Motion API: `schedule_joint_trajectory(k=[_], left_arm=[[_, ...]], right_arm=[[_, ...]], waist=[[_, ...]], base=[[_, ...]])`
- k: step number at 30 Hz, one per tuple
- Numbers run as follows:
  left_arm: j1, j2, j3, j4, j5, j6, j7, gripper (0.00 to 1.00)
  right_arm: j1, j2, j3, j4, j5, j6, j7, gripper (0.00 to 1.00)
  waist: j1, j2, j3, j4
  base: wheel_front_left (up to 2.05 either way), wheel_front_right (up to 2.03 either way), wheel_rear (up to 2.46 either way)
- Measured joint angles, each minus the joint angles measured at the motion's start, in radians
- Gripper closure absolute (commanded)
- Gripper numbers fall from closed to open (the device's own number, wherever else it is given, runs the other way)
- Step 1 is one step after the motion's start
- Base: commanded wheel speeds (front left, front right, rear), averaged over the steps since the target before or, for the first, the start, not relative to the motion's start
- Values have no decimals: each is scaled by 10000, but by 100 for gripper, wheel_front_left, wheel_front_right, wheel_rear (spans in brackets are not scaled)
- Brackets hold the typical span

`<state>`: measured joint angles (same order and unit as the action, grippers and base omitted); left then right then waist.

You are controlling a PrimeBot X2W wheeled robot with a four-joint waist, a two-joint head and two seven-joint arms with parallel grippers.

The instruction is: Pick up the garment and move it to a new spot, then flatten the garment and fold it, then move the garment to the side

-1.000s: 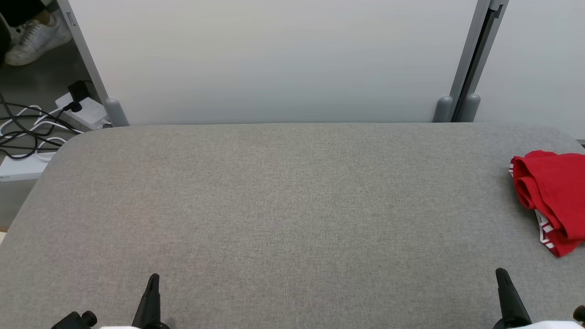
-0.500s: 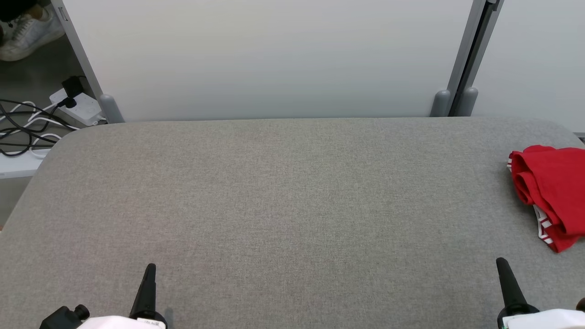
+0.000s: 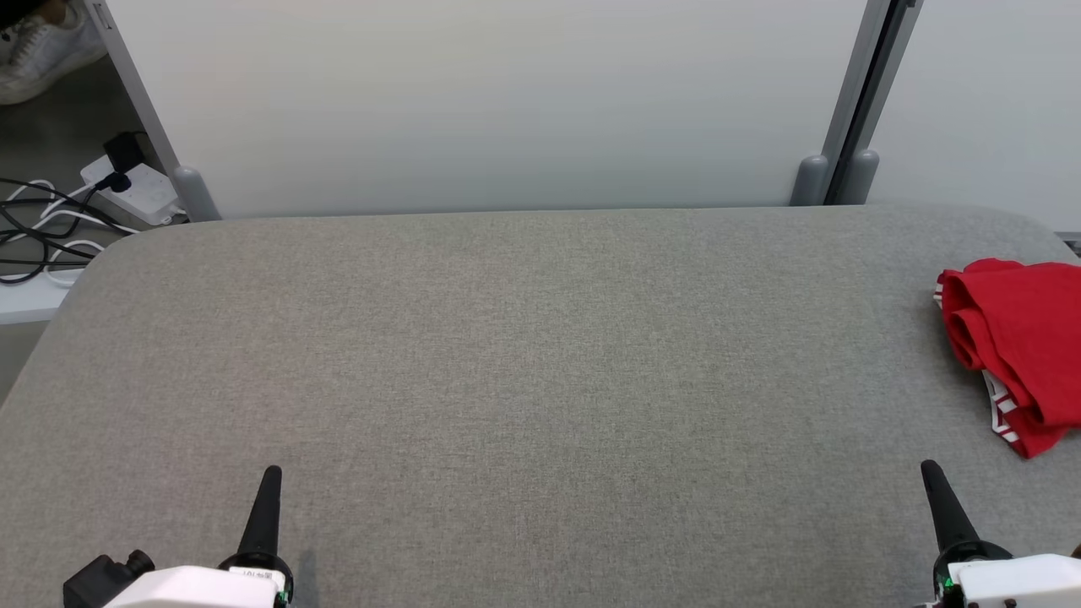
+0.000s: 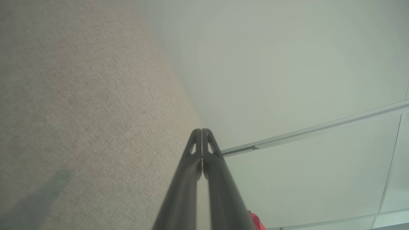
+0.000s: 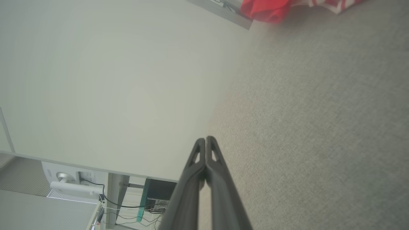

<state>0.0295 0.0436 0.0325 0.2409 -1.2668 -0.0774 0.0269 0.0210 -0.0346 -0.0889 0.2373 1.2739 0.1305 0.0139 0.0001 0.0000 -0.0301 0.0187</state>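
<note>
At the right edge of the grey cloth-covered table (image 3: 540,355), the red garment (image 3: 1022,338) lies in a folded bundle, with white-striped trim showing along its near side; part of it runs out of the head view. Both of my grippers sit low at the near edge of the table, well apart from each other and from the garment. My left gripper (image 3: 270,473) points up the head view at the lower left, its two dark fingers pressed together with nothing between them; the left wrist view shows the tips meeting, with a sliver of red at the bottom edge. My right gripper (image 3: 930,467) stands at the lower right, nearer to the garment yet not touching it, its fingers likewise closed on nothing; in the right wrist view the garment sits at the top edge, beyond a stretch of table. Behind the table rises a pale wall panel (image 3: 507,101) with a grey post (image 3: 849,101). On the floor at the far left lie a white power strip (image 3: 139,192), tangled cables (image 3: 42,241) and a person's white shoe (image 3: 46,51).
</note>
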Motion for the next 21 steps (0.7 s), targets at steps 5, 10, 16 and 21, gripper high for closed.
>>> schedule_joint_trajectory(k=[5,10,16,21], left_arm=[[-139,-8,61,40,-552,-19,102,100],[-194,-8,153,77,-1106,-109,255,100],[-423,-6,232,157,-1760,-230,418,100],[-596,-17,322,188,-2309,-295,573,100]], right_arm=[[-169,-8,-42,38,558,0,171,100],[-268,-12,-88,75,1095,0,299,100],[-396,-15,-211,115,1756,0,466,100],[-581,-23,-288,211,2286,0,593,100]], waist=[[0,0,55,-31],[0,0,111,-63],[0,0,178,-100],[-1,0,235,-131]], base=[[0,0,0],[0,0,0],[0,0,0],[0,0,0]])
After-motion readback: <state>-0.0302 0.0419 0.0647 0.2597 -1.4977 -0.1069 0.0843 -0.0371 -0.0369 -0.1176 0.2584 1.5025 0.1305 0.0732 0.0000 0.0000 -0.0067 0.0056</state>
